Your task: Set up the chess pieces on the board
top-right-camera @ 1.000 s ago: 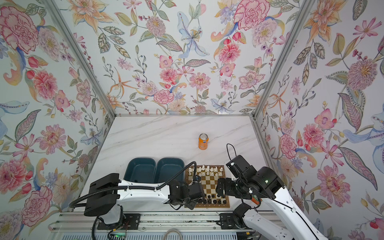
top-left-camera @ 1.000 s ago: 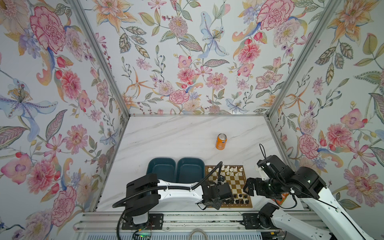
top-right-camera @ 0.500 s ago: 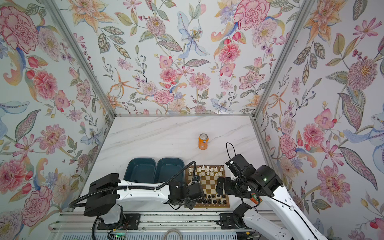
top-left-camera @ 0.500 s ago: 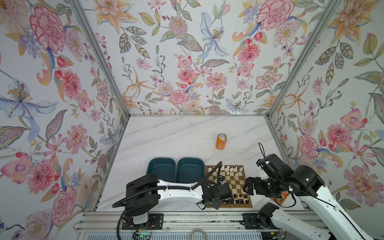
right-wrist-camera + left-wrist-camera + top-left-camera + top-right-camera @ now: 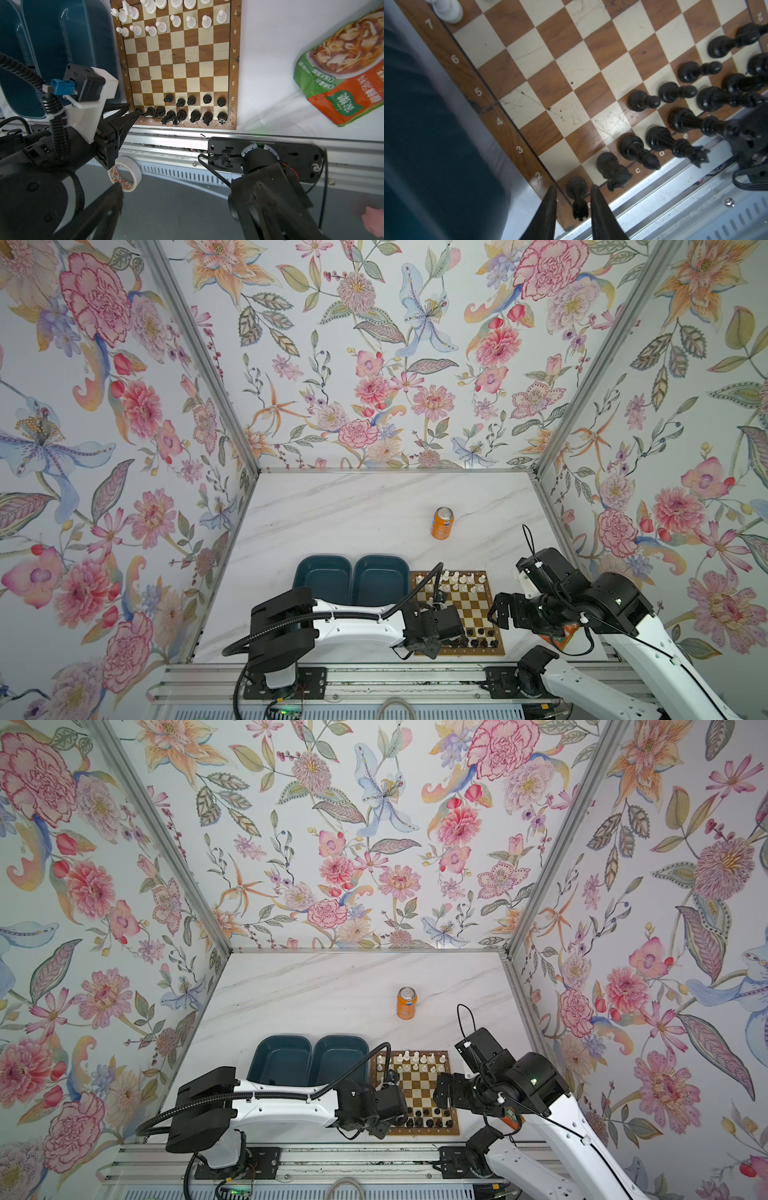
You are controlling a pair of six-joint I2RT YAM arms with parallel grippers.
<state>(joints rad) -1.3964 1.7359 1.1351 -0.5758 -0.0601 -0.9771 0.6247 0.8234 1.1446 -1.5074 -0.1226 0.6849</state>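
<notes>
— Which step?
— Placing the black rook point(image 5: 577, 196), upright on the board's point(image 5: 529, 68) corner square; my left gripper point(image 5: 573, 187) straddled it, jaws slightly parted, gripping nothing.
— Next?
— Lift straight clear, I judged; only five black pawns point(image 5: 191, 100) stood.

The left arm point(image 5: 357, 624) hides the board's point(image 5: 469, 605) near corner.

Dim, uneven light falls close up; shadow greys the tabletop point(image 5: 266, 62) beside the board point(image 5: 176, 62), and the teal tray point(image 5: 425, 145) next to it is blurred.
</notes>
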